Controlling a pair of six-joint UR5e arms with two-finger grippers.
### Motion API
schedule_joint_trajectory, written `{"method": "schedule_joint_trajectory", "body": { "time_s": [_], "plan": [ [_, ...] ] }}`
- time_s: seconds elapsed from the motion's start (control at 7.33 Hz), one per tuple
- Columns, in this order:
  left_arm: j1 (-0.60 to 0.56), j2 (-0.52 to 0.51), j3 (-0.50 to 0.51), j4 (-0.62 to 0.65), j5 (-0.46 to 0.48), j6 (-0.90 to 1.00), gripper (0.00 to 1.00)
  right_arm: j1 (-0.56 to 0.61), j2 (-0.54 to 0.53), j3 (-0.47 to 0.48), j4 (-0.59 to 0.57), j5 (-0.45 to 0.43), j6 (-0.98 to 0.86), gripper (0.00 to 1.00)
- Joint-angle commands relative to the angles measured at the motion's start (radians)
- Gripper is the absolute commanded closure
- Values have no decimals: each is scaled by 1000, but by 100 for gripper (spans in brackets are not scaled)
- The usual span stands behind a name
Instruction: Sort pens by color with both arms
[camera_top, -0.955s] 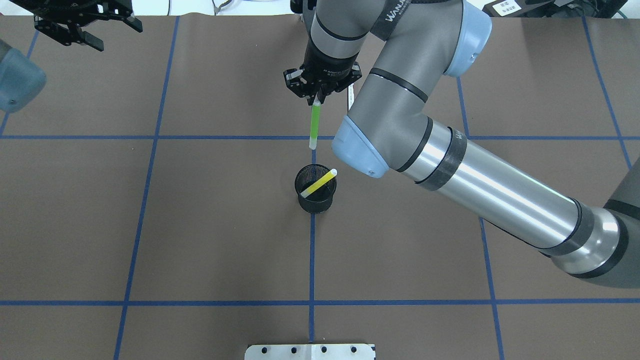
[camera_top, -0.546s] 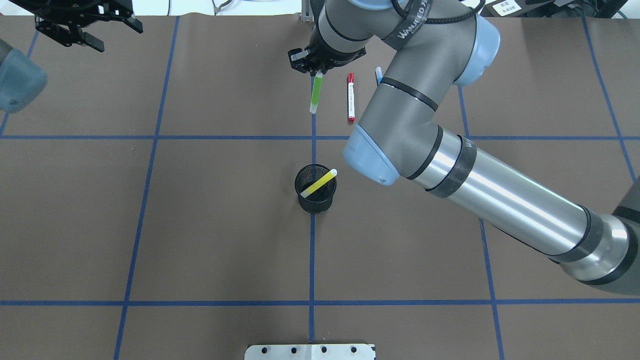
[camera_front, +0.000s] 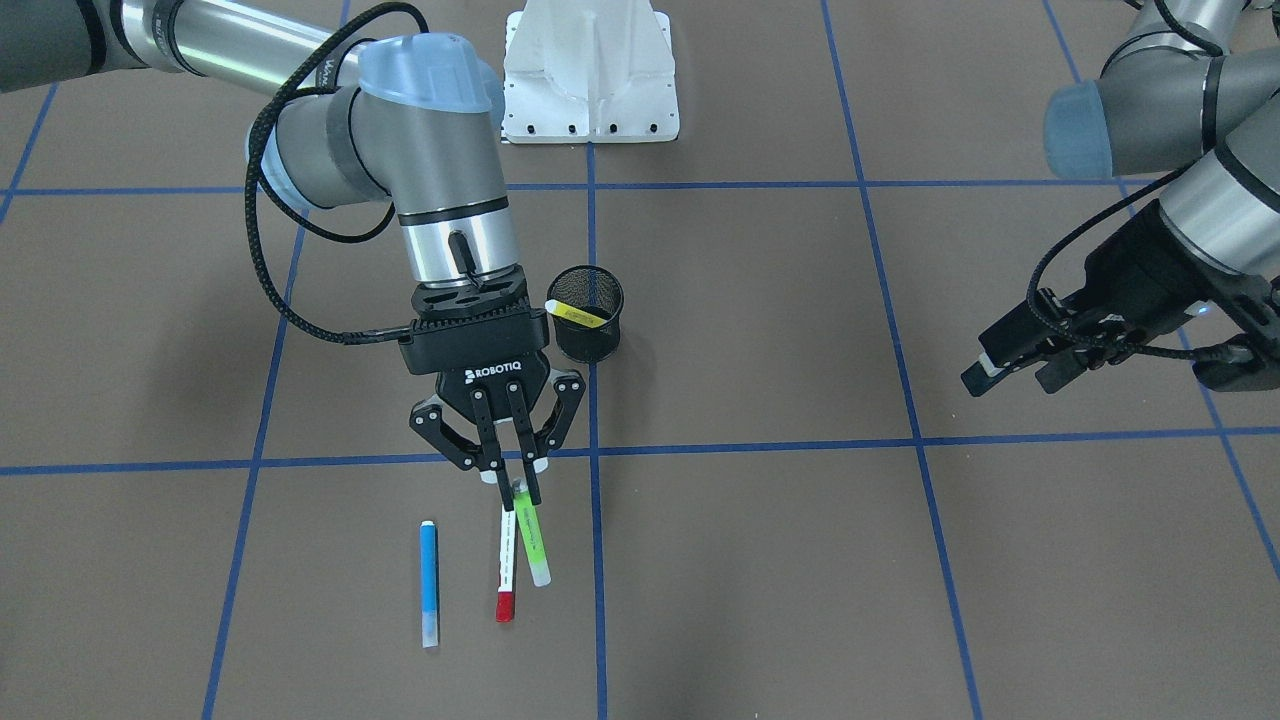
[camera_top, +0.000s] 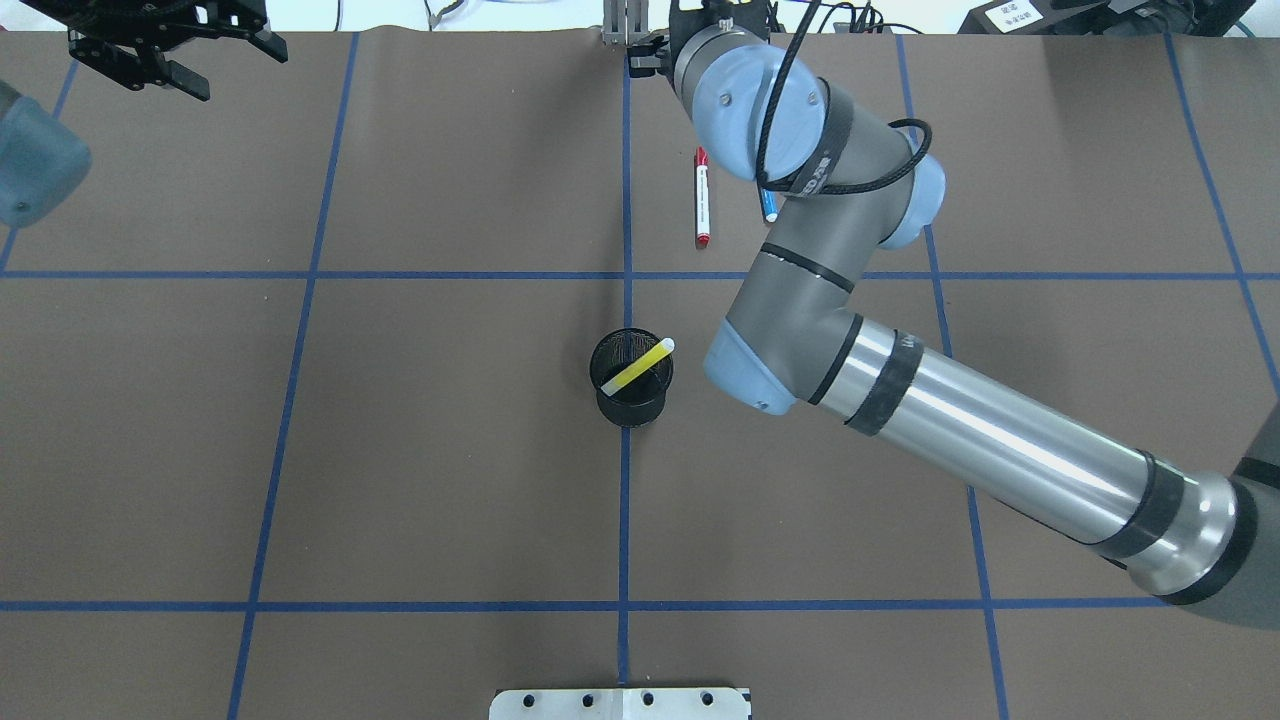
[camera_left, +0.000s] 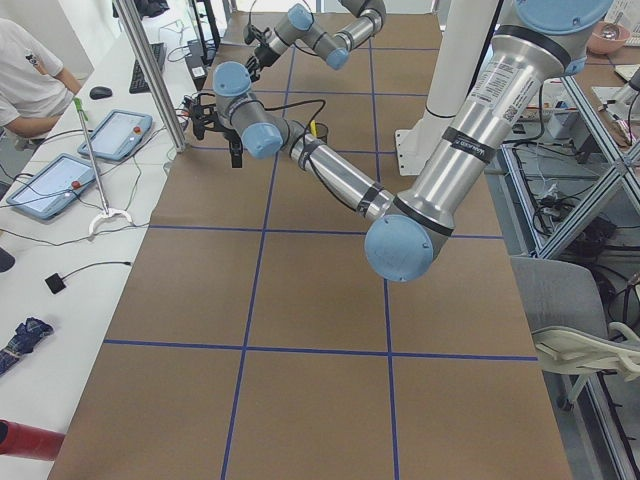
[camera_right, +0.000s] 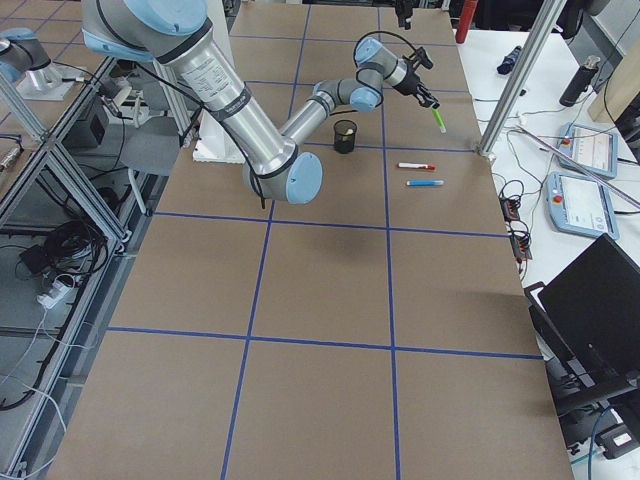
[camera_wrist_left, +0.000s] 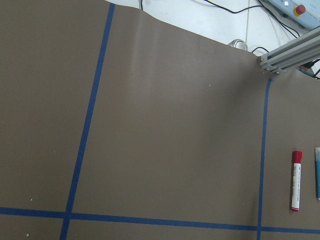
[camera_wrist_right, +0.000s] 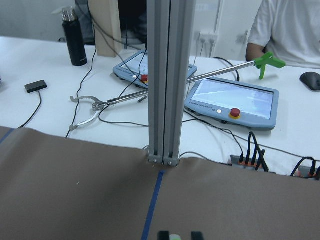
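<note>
My right gripper (camera_front: 515, 490) is shut on the top of the green pen (camera_front: 532, 545), which hangs tilted above the table near its far edge; it also shows in the exterior right view (camera_right: 438, 118). The red-capped white pen (camera_front: 506, 570) and the blue pen (camera_front: 428, 585) lie side by side on the table below it. The yellow pen (camera_top: 638, 366) leans in the black mesh cup (camera_top: 632, 395) at the table's middle. In the overhead view my right wrist hides the gripper and the green pen. My left gripper (camera_front: 1010, 375) is open and empty, far off to the side.
An aluminium post (camera_wrist_right: 165, 80) stands at the far table edge straight ahead of the right gripper. Tablets (camera_wrist_right: 232, 102) and cables lie on the white desk beyond it. The white base mount (camera_front: 590, 70) sits at the robot's side.
My right gripper has carried the green pen away from the cup towards the far table edge, past the red pen, and the wrist has turned. The left arm has not moved.
</note>
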Motion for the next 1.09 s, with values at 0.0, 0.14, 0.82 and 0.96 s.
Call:
{"method": "schedule_joint_trajectory", "body": {
  "time_s": [0.0,0.14,0.82,0.96],
  "plan": [
    [-1,2,-16,0,0,-5,1,-81,93,-165,35,-259,100,100],
    [-2,4,-19,0,0,-5,1,-112,89,-194,70,-312,100,100],
    [-1,32,-18,-4,-1,-5,1,-183,51,-323,179,-363,92,100],
    [-1,33,-18,-4,-1,-5,1,-184,52,-332,179,-363,92,100]
  ]
}}
